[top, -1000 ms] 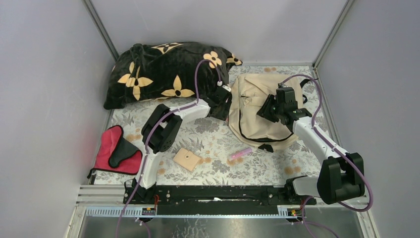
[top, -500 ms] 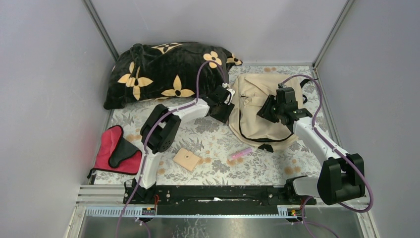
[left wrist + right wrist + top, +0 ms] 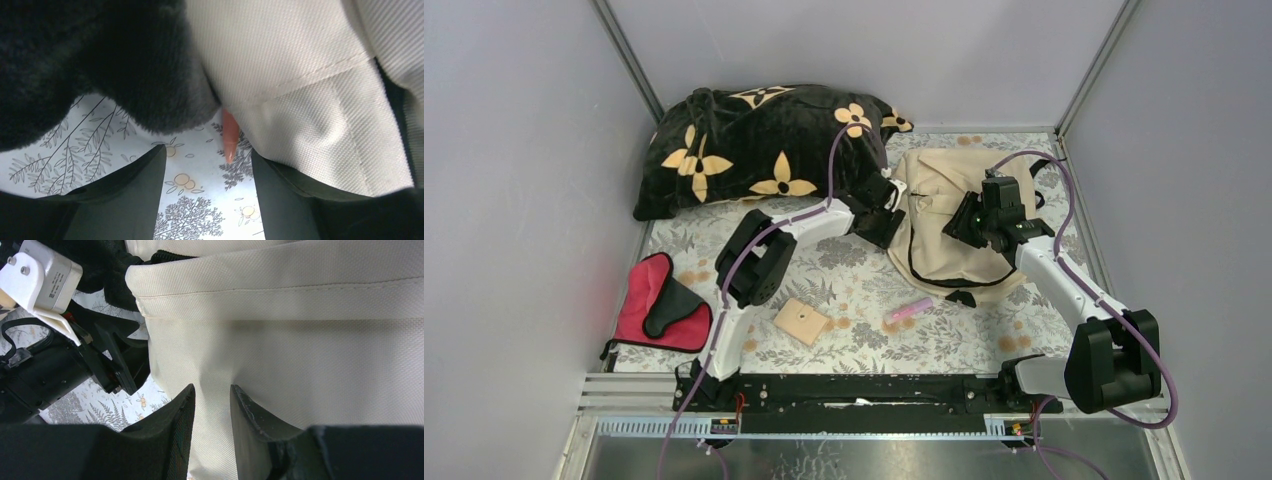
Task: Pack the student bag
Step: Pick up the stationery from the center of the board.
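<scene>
Right hand (image 3: 212,388): part open above the student bag (image 3: 939,255), holding nothing; the cream cloth shows between its fingers.
Left hand (image 3: 207,152): wide, holding nothing; only the flowered bench (image 3: 190,210) shows between its fingers.
Bag from Left hand: just ahead and to its right. The seamed edge lies close by the right finger; I cannot tell whether it touches.
Bag from Right hand: directly beneath it, the fingers toward the bag's left side.
Long axis: the bag lies flat, lengthways from near to far, so the Left hand faces one long side.
Pillow (image 3: 75,60): ahead and left of the Left hand, black plush meeting the bag's edge.
Orange stick (image 3: 229,135): pokes out from under that edge, straight ahead of the Left hand; what it is I cannot tell.
Nearer arm: both are at the bag; the right one hovers over it, the left is free.
Coming move, my judgement: the Left hand closes on the orange stick, to draw it out from under the bag's edge.
Loose things: pink pen (image 3: 909,309) and tan wallet (image 3: 802,321), behind both hands toward the bases.
</scene>
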You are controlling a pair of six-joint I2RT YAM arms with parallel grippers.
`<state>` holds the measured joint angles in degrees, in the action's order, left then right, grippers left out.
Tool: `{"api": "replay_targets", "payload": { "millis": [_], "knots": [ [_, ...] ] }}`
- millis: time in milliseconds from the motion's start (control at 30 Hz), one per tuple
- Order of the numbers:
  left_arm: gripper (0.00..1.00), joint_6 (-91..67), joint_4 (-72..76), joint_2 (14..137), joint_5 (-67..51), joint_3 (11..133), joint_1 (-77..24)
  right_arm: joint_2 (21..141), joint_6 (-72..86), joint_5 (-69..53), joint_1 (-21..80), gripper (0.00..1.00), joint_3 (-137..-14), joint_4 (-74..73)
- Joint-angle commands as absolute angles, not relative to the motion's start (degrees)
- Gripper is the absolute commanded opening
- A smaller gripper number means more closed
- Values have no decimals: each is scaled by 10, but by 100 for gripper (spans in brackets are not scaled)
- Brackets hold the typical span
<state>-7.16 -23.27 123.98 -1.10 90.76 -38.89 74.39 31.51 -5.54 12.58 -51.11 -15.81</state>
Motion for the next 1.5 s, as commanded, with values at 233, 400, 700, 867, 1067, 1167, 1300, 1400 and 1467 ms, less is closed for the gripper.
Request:
{"api": "replay_targets", "payload": {
  "millis": [233, 400, 700, 867, 1067, 1167, 1300, 1400, 1467],
  "knots": [
    [48, -89, -223, 1311, -3, 966, -402, 726, 311, -54, 122, 39, -509, -159],
    [29, -81, -221, 1306, 59, 952, -413, 724, 312, -52, 122, 39, -509, -158],
    [29, -89, -224, 1286, 40, 896, -415, 726, 313, -56, 122, 39, -514, -156],
    [9, -97, -226, 1264, 43, 850, -416, 722, 314, -62, 122, 39, -522, -161],
    [0, -117, -228, 1181, 43, 765, -416, 693, 322, -73, 122, 40, -560, -179],
    [0, -128, -229, 1131, 21, 709, -415, 679, 324, -76, 122, 43, -597, -190],
    [0, -157, -230, 1069, 13, 642, -416, 674, 320, -83, 122, 65, -635, -196],
    [0, -176, -232, 1023, 13, 602, -416, 682, 318, -99, 122, 71, -648, -198],
    [0, -186, -234, 991, 4, 586, -416, 693, 320, -116, 122, 73, -648, -198]
  ]
}}
